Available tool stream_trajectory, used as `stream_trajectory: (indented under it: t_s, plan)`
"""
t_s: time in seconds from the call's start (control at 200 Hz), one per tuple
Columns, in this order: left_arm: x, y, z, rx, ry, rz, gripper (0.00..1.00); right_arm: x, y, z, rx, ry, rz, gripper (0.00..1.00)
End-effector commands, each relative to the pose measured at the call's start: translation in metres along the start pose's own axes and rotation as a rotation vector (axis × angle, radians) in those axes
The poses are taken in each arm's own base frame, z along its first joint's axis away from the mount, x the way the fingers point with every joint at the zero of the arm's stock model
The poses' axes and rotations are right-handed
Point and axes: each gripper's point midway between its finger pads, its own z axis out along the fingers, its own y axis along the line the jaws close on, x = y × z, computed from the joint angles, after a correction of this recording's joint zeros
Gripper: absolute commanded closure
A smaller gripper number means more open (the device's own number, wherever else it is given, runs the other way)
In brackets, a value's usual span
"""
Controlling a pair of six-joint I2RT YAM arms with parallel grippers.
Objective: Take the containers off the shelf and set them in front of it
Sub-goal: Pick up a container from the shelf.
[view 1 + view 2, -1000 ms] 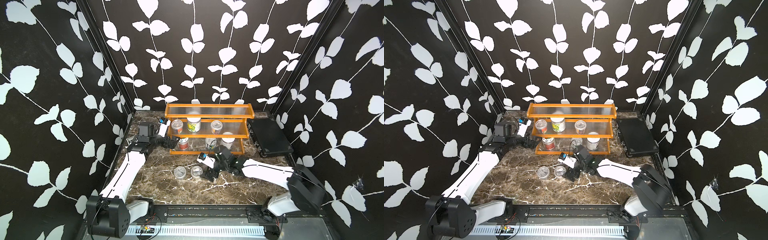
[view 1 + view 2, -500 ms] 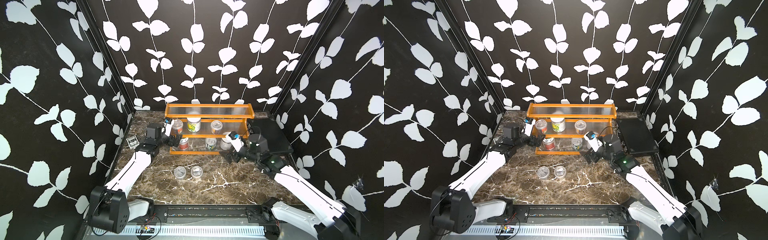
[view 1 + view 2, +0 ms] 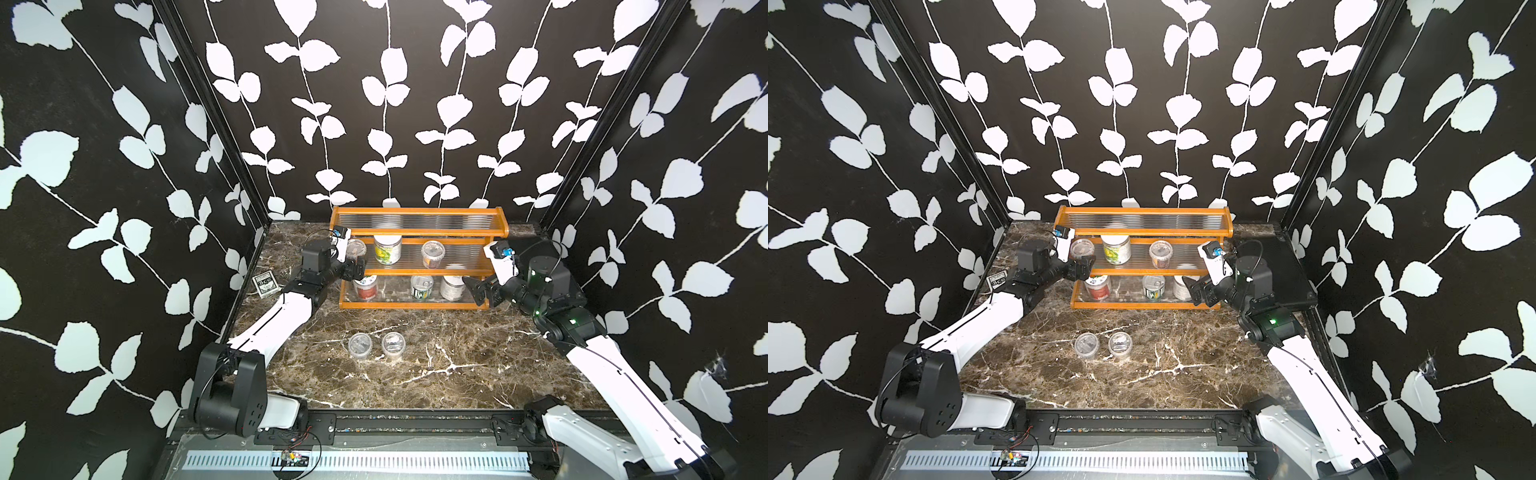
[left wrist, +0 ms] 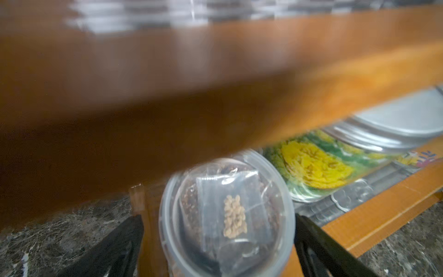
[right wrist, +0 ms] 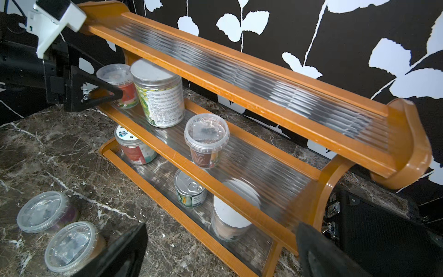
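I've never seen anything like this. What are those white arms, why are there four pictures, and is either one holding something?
Two white robot arms stand at a marble table. The two wide pictures come from two cameras overhead; the close-ups come from cameras on the arms' wrists. At the back stands an orange shelf with six containers on it; two clear cups sit in front. A small card box lies beside the left arm, a black case beside the right. The black left fingers are open on either side of a clear cup on the middle tier, not yet gripping. The right fingers are open and empty.
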Motion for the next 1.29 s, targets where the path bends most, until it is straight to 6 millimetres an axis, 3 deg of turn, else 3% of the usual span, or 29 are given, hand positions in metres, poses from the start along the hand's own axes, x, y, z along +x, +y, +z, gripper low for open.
stream_trajectory:
  t_s: [0.0,0.62,1.29]
  plan:
    - [-0.019,0.004,0.002,-0.024,-0.059,-0.010,0.04,-0.022,-0.006,-0.011,0.017,-0.052,0.003,0.00]
    - [-0.020,-0.003,0.003,0.015,-0.058,0.005,0.34,-0.019,-0.012,-0.011,0.032,-0.032,0.003,0.00]
    - [-0.012,-0.013,-0.032,0.038,-0.040,0.028,0.40,-0.014,-0.014,-0.003,0.018,-0.022,0.005,0.00]
